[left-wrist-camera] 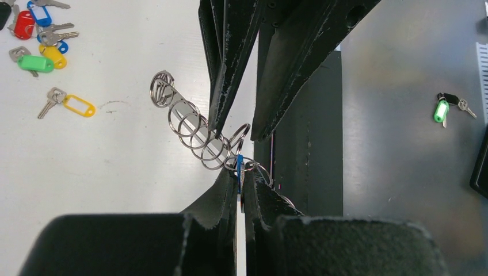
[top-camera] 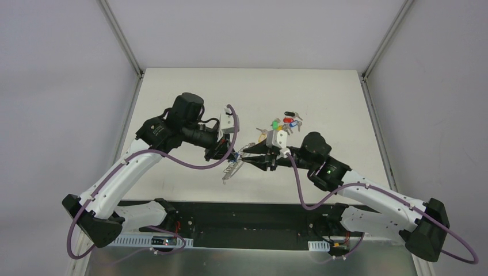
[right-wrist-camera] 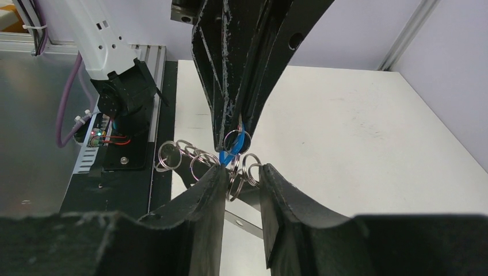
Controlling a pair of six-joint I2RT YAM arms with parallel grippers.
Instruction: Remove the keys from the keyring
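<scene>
The keyring (top-camera: 230,171) is a flat metal strip with a row of several split rings (left-wrist-camera: 183,109), held in the air between both grippers. My left gripper (left-wrist-camera: 240,175) is shut on a blue-headed key (left-wrist-camera: 239,167) that hangs on one of the rings; in the top view it (top-camera: 232,152) comes in from the left. My right gripper (right-wrist-camera: 243,171) meets it tip to tip, its jaws still part open around the rings (right-wrist-camera: 172,156). In the right wrist view the left gripper (right-wrist-camera: 233,135) holds the blue key (right-wrist-camera: 230,155) just above my right fingers.
Several loose keys with coloured tags (top-camera: 285,123) lie on the white table behind the grippers; they also show in the left wrist view (left-wrist-camera: 40,54), with a yellow-tagged key (left-wrist-camera: 77,105) nearer. A green-tagged key (left-wrist-camera: 441,109) lies on the grey metal surface by the arm bases.
</scene>
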